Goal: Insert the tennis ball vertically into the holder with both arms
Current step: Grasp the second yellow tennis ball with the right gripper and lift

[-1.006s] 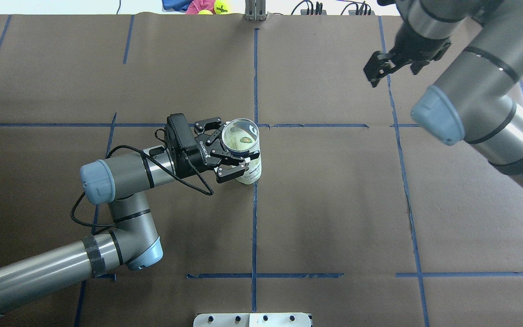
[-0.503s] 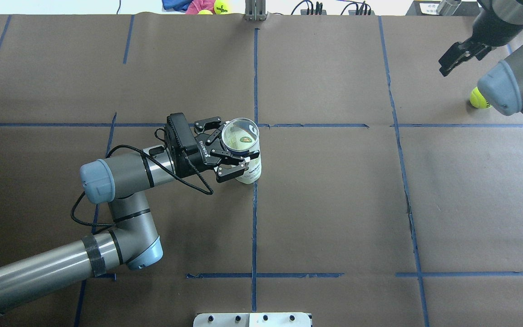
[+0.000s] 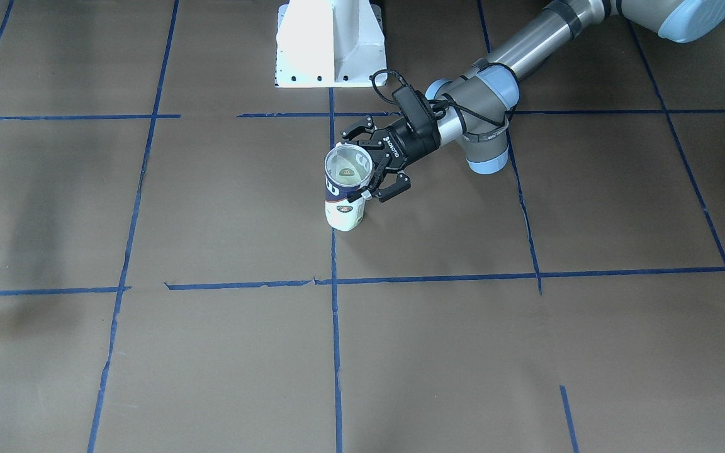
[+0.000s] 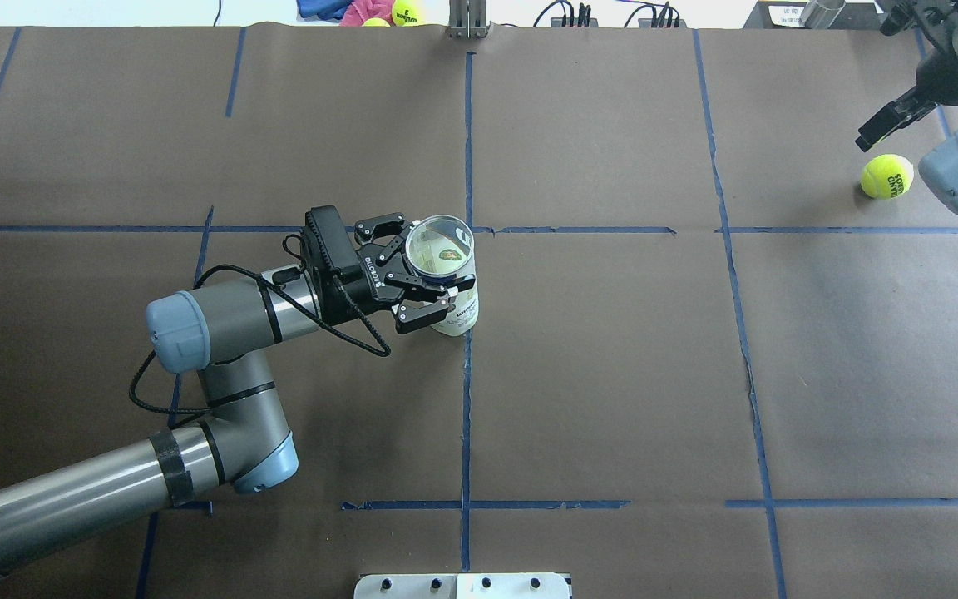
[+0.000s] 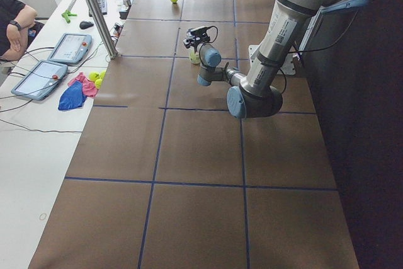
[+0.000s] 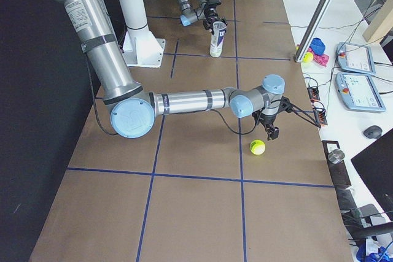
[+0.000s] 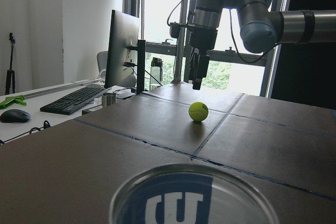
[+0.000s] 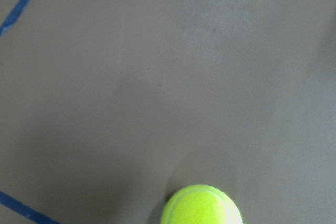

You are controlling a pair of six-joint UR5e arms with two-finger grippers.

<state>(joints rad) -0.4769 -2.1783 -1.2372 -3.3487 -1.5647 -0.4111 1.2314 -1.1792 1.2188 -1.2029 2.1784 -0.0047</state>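
Note:
The holder (image 4: pixel 456 309), a white and navy can with a silvery rim, stands upright at the table's middle. It also shows in the front view (image 3: pixel 343 212) and from above its mouth in the left wrist view (image 7: pixel 189 199). My left gripper (image 4: pixel 422 271) is shut on its upper part, fingers either side. A yellow tennis ball (image 4: pixel 887 176) lies on the table at the far right; the right wrist view (image 8: pixel 202 206) shows it at its bottom edge. My right gripper (image 4: pixel 880 126) hangs just above and beside the ball, open and empty, also in the left wrist view (image 7: pixel 198 74).
The white pedestal base (image 3: pixel 331 44) stands at the robot's side of the table. A metal post (image 4: pixel 468 21) rises at the far edge, with spare balls and cloth (image 4: pixel 379 10) beyond it. Tablets (image 5: pixel 69 48) and a person sit at the side desk.
My right arm has swung from the upper middle right out to the far right edge, uncovering the tennis ball. The left arm and the holder have not moved.

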